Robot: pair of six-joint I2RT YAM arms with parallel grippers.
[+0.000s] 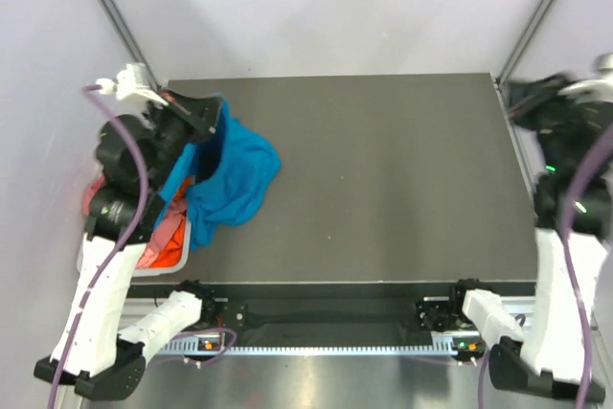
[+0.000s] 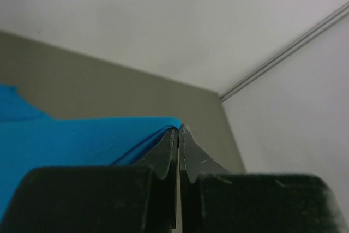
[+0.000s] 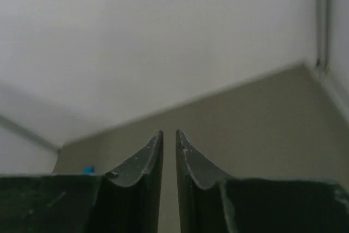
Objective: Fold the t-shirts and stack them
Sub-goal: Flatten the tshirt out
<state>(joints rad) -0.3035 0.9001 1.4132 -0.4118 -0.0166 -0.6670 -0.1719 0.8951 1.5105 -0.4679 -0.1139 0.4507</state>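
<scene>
White basket (image 1: 185, 237) of pink, orange t-shirts (image 1: 161, 241) beside turquoise t-shirt (image 1: 235, 174)

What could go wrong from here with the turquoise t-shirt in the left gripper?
1. The left gripper seems to pinch the turquoise t-shirt only at its fingertips, by an edge, so it could slip out.
2. The shirt hangs against the white basket by the salmon-pink t-shirt; pulling may snag either.
3. The right gripper, empty, is off at the table edge, so the shirt may land bunched.
</scene>
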